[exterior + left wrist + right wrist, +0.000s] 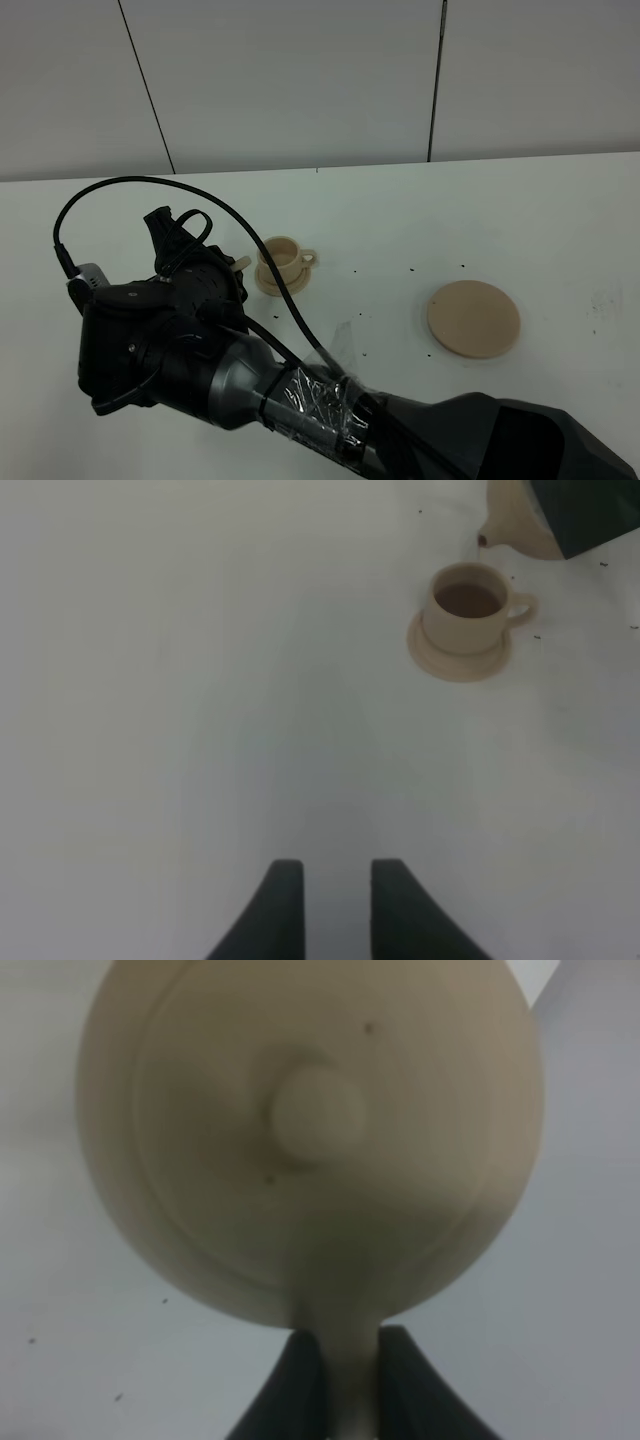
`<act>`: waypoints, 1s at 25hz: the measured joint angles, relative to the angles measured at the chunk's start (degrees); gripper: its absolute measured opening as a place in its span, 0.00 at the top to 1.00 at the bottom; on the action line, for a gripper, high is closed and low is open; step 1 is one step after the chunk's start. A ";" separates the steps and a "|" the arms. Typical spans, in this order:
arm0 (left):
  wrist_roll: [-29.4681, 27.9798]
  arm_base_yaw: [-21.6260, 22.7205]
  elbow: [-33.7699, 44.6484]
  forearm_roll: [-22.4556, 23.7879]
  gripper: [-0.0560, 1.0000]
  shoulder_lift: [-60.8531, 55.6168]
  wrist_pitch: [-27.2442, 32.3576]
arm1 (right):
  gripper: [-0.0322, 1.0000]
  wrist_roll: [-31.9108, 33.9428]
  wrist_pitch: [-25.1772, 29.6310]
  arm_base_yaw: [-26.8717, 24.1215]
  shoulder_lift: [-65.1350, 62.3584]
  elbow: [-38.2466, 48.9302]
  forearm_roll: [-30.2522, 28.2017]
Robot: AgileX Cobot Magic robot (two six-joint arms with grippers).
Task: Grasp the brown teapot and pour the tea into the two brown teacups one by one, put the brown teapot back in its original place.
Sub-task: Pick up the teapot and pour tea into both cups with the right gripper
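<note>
**Teapot in the right claw, spout by the cup**

From the high view, open bench (400,210) runs toward 12 o'clock as far as the rear edge under the wall (300,80). The right arm (300,400) sweeps in from 5 o'clock across to 8 o'clock and covers that stretch. The round saucer disc (474,318) sits at 4 o'clock, well apart from the teacup (283,258). The cup stands on its small saucer (440,660) just off centre.

The right claw (350,1340) is clamped on the loop handle of the brown teapot (310,1140). The pot sits straight ahead of the fingers, lid and knob facing the wrist camera. Its long axis, handle to spout, runs away from the claw.

From the left wrist, the spout (483,538) hangs near the teacup's rim, apart from it, mouth toward the cup. There's dark tea in the cup. The left claw (335,865) is parted with nothing between its fingers, over bare bench, well apart from the cup.
</note>
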 joint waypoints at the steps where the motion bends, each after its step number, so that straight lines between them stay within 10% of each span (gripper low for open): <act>1: 0.00 0.00 0.00 0.00 0.72 0.00 0.00 | 0.88 0.00 0.00 0.00 0.00 0.00 0.00; 25: 0.00 0.00 0.00 0.00 0.72 0.00 0.00 | 0.88 -0.91 0.00 0.00 0.00 0.00 2.85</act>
